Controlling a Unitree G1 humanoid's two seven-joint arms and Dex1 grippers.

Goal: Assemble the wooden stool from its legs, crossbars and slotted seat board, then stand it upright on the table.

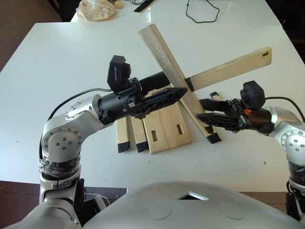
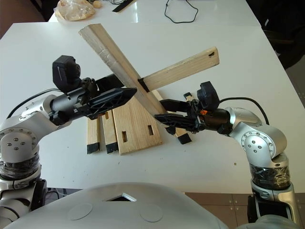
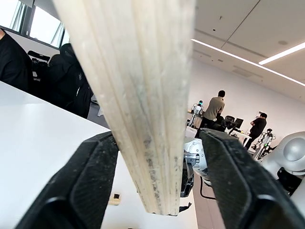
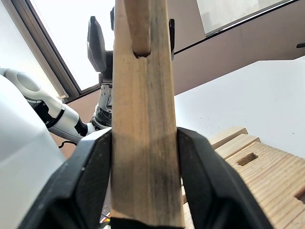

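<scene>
Two long wooden legs meet in a T above the table. The steep leg (image 1: 164,55) runs from the far left down to a black foot (image 1: 213,138). The other leg (image 1: 233,67) points to the far right. My left gripper (image 1: 181,93) comes in from the left and is closing on the steep leg near where the two meet; the left wrist view shows that wood (image 3: 143,105) between its fingers. My right gripper (image 1: 200,109) is shut on the steep leg's lower part (image 4: 143,143). The slotted seat board (image 1: 167,126) lies flat under them.
Two shorter wooden bars with black ends (image 1: 124,136) (image 1: 139,136) lie just left of the seat board. A small wooden piece (image 1: 215,96) rests near my right gripper. A plastic bag (image 1: 97,9) and a black cable (image 1: 202,16) lie on the table behind.
</scene>
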